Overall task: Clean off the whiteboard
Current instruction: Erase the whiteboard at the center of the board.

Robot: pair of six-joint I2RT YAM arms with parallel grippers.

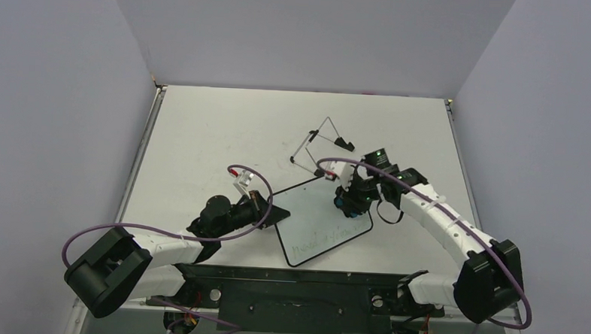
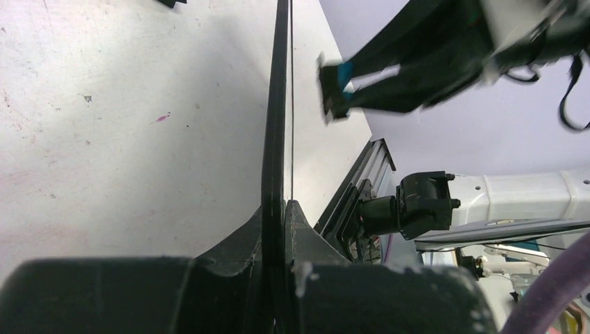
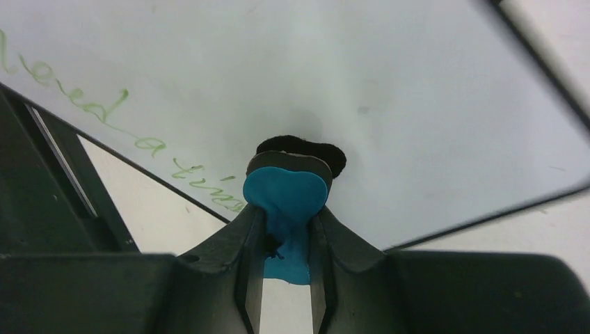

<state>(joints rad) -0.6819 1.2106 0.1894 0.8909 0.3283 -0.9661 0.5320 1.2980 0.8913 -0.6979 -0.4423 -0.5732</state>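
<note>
The whiteboard (image 1: 317, 217) sits aslant in the middle of the table, its near part carrying faint green handwriting (image 1: 336, 235). My left gripper (image 1: 270, 212) is shut on the board's left edge; the left wrist view shows that black frame (image 2: 273, 132) edge-on between the jaws of the left gripper (image 2: 284, 209). My right gripper (image 1: 349, 202) is shut on the blue-and-black eraser (image 3: 285, 189), whose black felt is held just off the white surface (image 3: 396, 90) near the board's far right part. The green writing (image 3: 104, 111) lies to the eraser's left. The eraser (image 2: 337, 85) also shows in the left wrist view.
A thin wire easel stand (image 1: 320, 142) with black feet lies just behind the board. A black mounting rail (image 1: 295, 276) runs along the near edge between the arm bases. Grey walls enclose the table (image 1: 204, 125) on three sides.
</note>
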